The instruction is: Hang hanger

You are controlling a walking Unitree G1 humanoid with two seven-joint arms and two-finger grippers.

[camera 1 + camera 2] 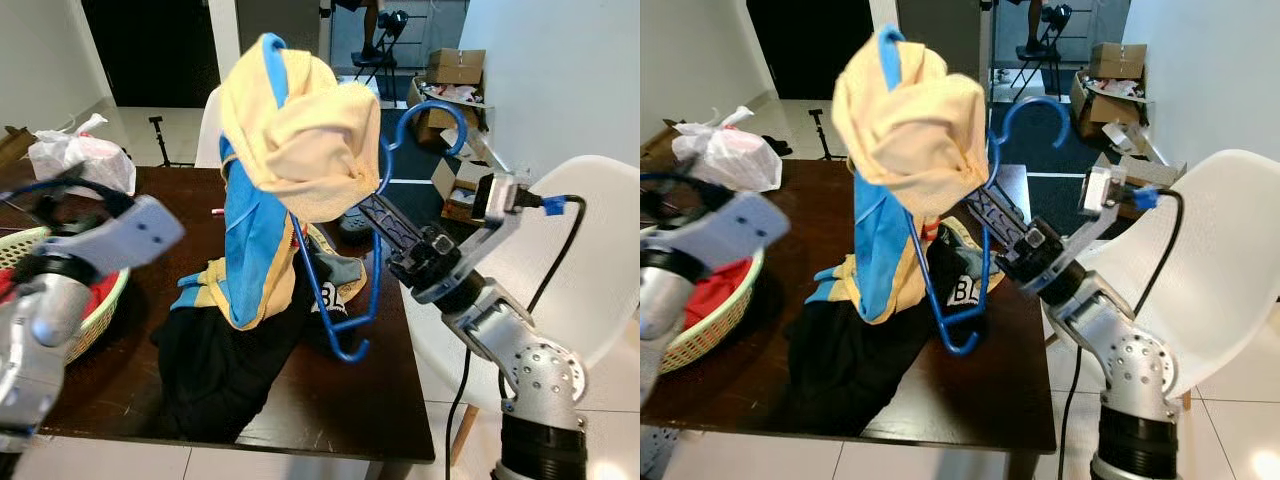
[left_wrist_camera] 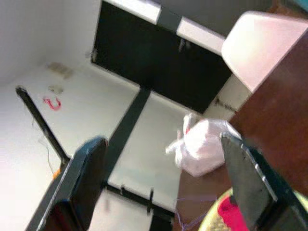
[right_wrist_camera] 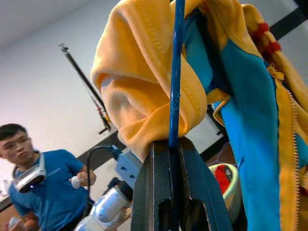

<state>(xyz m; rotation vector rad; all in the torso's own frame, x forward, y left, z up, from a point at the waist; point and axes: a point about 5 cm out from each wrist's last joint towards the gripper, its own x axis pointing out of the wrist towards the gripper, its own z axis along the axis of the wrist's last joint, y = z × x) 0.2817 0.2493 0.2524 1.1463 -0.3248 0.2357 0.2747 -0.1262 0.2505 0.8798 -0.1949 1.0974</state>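
In the left eye view, the right gripper (image 1: 372,213) reaches up over the far right part of the dark wooden surface (image 1: 350,410), its jaws closed on the wire of a blue hanger (image 1: 345,310). The hanger is lifted clear of the surface and tilted, its hook (image 1: 432,112) curving up beyond the jaws and its lower corner hanging low above the wood. A yellow and blue jacket (image 1: 285,150) is bunched over the hanger and trails down toward a heap of dark clothes (image 1: 215,360). The left gripper (image 1: 70,195) is raised at the left, blurred, above a woven basket (image 1: 95,310) holding something red; a white plastic bag (image 1: 80,160) sits behind it and a white chair (image 1: 590,250) stands at the right. In the left wrist view, the left gripper's (image 2: 163,187) jaws stand wide apart with nothing between them, the white bag beyond. In the right wrist view, the jaws are pinched on the blue wire, which runs straight up out of them, the jacket draped just beyond the tips; a person (image 3: 43,187) in a blue shirt stands in the background.
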